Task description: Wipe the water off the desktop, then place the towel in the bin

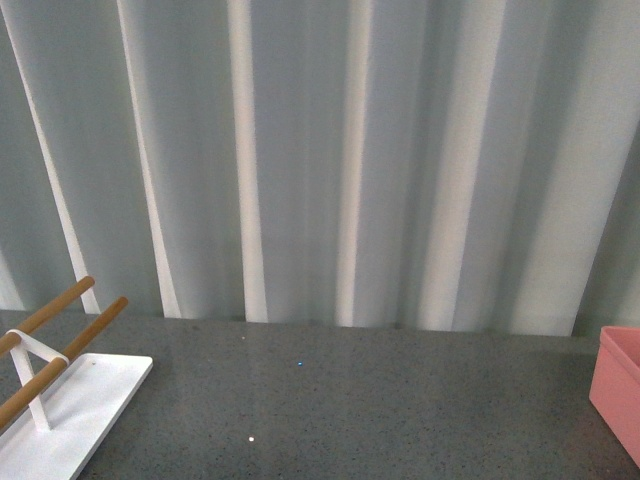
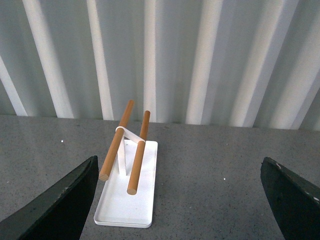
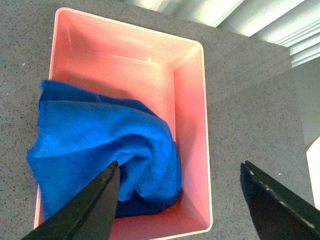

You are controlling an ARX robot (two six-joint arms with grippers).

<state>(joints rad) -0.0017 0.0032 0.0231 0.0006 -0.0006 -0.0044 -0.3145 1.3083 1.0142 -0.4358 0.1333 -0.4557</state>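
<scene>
The blue towel (image 3: 100, 145) lies crumpled inside the salmon-pink bin (image 3: 190, 100), with one edge draped over the bin's wall. My right gripper (image 3: 180, 205) hangs open and empty above the bin, apart from the towel. The bin's corner also shows in the front view (image 1: 620, 390) at the far right. The dark grey speckled desktop (image 1: 350, 400) shows in all views, also in the left wrist view (image 2: 210, 170) and the right wrist view (image 3: 255, 100). My left gripper (image 2: 180, 200) is open and empty above the desktop. Neither arm shows in the front view.
A white flat rack base with two wooden rods (image 2: 127, 150) stands on the desktop before my left gripper; it also shows at the front view's lower left (image 1: 60, 400). A grey-white corrugated wall (image 1: 320, 150) runs behind the desktop.
</scene>
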